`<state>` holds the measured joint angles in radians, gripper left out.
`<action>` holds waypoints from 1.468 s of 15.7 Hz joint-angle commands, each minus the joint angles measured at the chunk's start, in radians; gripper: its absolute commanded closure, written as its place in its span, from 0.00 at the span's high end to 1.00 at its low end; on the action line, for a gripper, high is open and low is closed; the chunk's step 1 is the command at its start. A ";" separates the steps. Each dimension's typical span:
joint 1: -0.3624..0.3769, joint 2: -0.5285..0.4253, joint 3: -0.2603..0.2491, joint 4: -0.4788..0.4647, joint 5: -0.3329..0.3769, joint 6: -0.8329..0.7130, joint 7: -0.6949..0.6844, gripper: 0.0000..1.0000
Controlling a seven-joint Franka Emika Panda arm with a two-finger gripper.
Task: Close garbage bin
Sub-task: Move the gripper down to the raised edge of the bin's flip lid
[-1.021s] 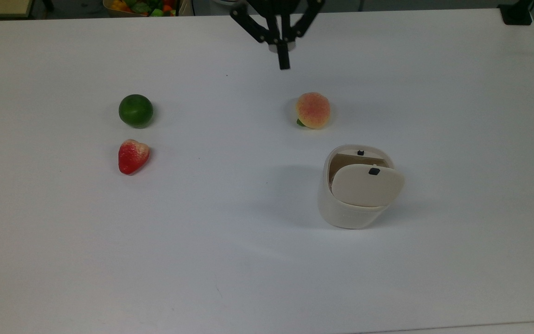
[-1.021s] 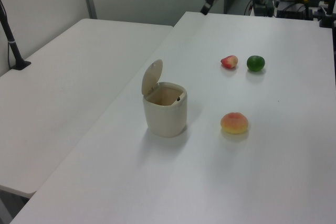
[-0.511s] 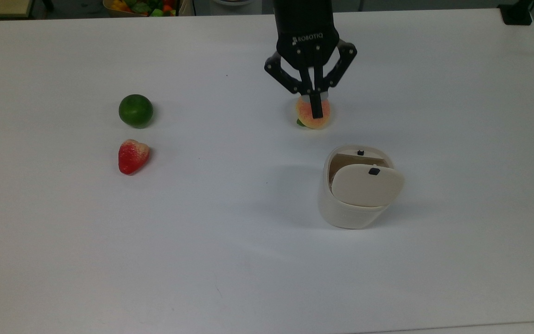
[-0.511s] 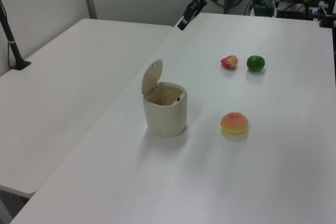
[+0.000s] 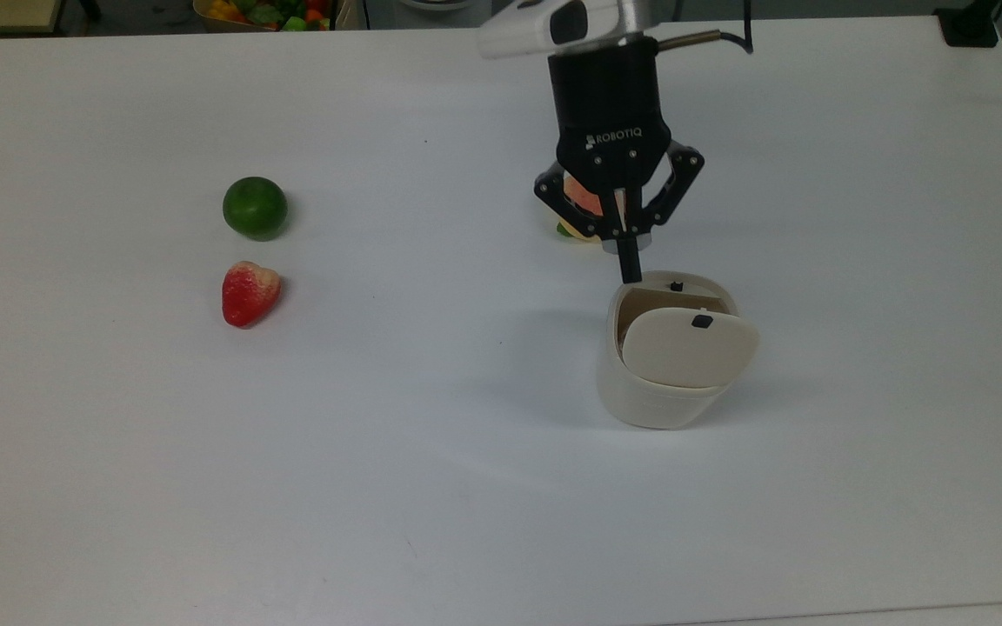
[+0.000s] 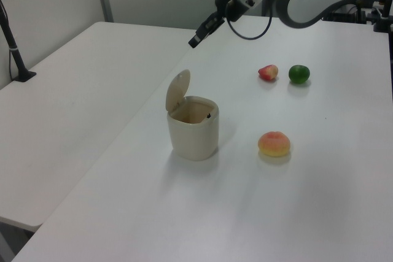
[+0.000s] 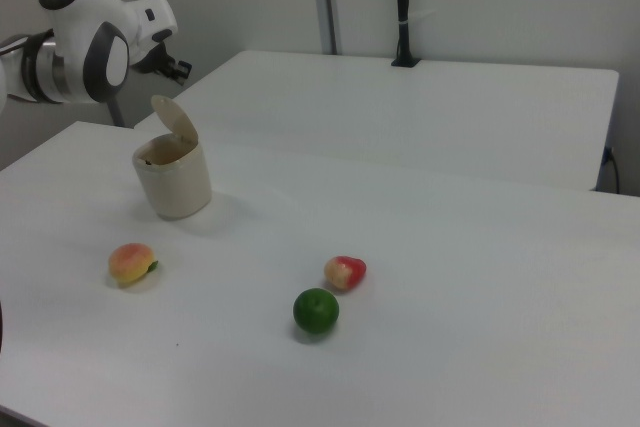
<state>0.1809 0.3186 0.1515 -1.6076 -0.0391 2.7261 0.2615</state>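
Nothing done yet on closing. The small cream-white rounded-square plastic garbage bin (image 5: 664, 365) sits on the white table (image 5: 431, 452), toward the top view's right, with its flat hinged lid (image 6: 178, 90) standing upright and open. My black two-finger gripper (image 5: 630, 271) is clenched, holding nothing, and hangs in the air above the bin, apart from the lid in the left view. Left for me, I'd say: reach the lid and push it down shut.
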 commanded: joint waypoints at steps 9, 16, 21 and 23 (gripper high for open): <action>0.049 0.146 -0.004 0.087 -0.050 0.095 0.025 0.00; 0.060 0.140 -0.003 0.074 -0.054 0.092 0.022 0.00; 0.058 0.125 -0.003 0.009 -0.054 0.050 0.015 0.00; 0.061 0.119 -0.003 -0.015 -0.054 0.043 0.015 0.00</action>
<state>0.2368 0.4673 0.1523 -1.5679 -0.0712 2.7989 0.2616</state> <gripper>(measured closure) 0.996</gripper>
